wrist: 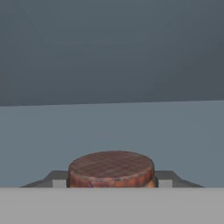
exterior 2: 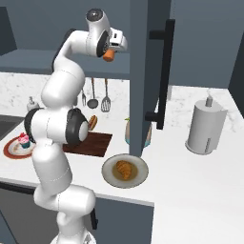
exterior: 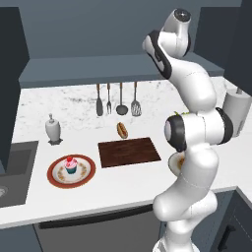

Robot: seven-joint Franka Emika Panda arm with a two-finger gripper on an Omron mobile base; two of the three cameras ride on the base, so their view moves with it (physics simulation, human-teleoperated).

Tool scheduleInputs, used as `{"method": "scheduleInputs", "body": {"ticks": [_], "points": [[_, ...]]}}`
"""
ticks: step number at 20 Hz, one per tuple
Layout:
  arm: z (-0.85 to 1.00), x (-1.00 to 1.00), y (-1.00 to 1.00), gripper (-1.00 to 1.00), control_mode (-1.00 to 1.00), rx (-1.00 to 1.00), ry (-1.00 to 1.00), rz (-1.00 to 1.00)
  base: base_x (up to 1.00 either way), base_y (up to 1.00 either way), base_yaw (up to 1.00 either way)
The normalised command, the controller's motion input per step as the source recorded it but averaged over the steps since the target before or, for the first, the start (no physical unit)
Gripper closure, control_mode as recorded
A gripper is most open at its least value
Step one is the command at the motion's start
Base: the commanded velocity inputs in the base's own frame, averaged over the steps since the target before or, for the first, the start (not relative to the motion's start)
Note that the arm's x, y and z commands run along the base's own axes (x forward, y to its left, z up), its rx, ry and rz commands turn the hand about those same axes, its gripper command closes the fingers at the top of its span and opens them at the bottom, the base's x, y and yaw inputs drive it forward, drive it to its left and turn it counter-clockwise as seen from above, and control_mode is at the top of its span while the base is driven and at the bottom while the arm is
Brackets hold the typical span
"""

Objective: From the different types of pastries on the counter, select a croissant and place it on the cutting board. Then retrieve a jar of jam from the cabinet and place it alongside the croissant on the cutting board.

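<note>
The end effector [wrist: 112, 184] is up inside the cabinet [exterior 2: 143, 71], its fingers drawn in against either side of the jar of jam [wrist: 111, 168]. It appears to hold the jar high on the body, with the darker lid standing proud above the fingertips [wrist: 59, 183]. The jar sits at or just above the slate shelf [wrist: 112, 131]; I cannot tell whether it is lifted clear.

The first risk is the grip itself. Only the very tips seem to be on the round wall, so the smooth cylinder could pivot or squirt out if the arm pulls away fast or the hand tilts.

The second is the way out. In the right base view the jar hangs at the wrist close beside the open cabinet door, whose dark handle [exterior 2: 164, 71] juts out. A wide swing could clip the door edge and knock the jar loose, and it would then drop onto the surface [exterior: 123, 184] well below.

The third is order. The cutting board [exterior: 129, 151] lies bare, and the croissant [exterior 2: 124, 169] rests on a plate [exterior 2: 107, 172] near the front edge. The jar needs to go down to one side so room is left for the pastry. The reddish bun [exterior: 122, 130] lies just beyond the board's far edge, so a careless descent could nudge it.
</note>
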Motion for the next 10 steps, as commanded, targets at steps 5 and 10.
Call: {"method": "scheduleInputs", "body": {"ticks": [5, 10], "points": [[0.0, -0.17, 0.0, 1.0, -1.0, 0.0, 0.0, 0.0, 0.0, 0.0, 0.0], [0.03, -0.89, 0.01, 1.0, -1.0, 0.0, -0.04, 0.0, 0.0, 0.0, 0.0]]}}
